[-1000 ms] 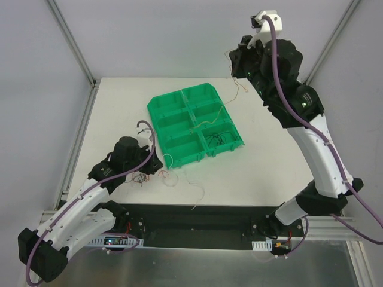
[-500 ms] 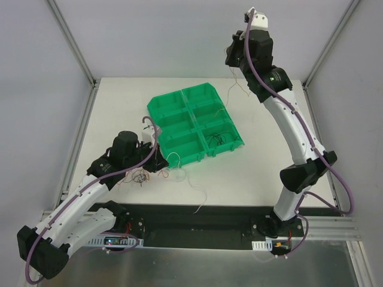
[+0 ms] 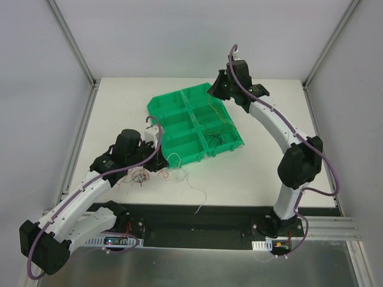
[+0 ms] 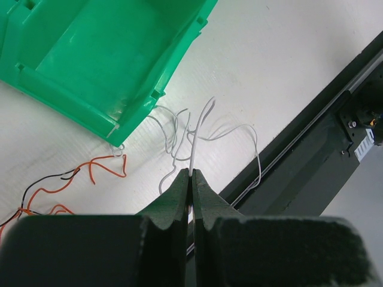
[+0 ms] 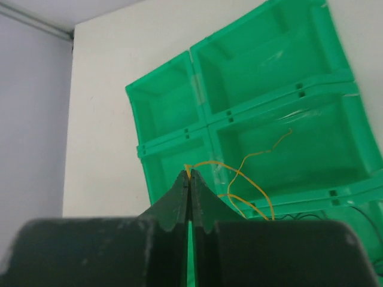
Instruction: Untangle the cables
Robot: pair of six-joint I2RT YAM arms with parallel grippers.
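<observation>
My left gripper (image 4: 191, 173) (image 3: 159, 156) is shut on a thin white wire (image 4: 198, 127) that curls over the table in front of the green tray (image 4: 173, 58). Orange and black wires (image 4: 66, 180) (image 3: 141, 177) lie tangled to its left. My right gripper (image 5: 189, 174) (image 3: 216, 89) is shut on a yellowish wire (image 5: 250, 162) and holds it over the green tray's (image 5: 170, 146) far compartments; the wire loops down into the tray (image 3: 216, 115). Black wires (image 3: 217, 140) lie in a near right compartment.
The green tray (image 3: 157, 103) of several compartments sits mid-table. The white wire trails towards the table's black front rail (image 3: 197, 216) (image 4: 311, 143). Grey walls and a metal frame (image 3: 75, 45) enclose the table.
My right arm has come down and moved left from high at the back to just over the tray, bringing the yellowish wire with it. My left gripper shifted slightly right with the white wire.
</observation>
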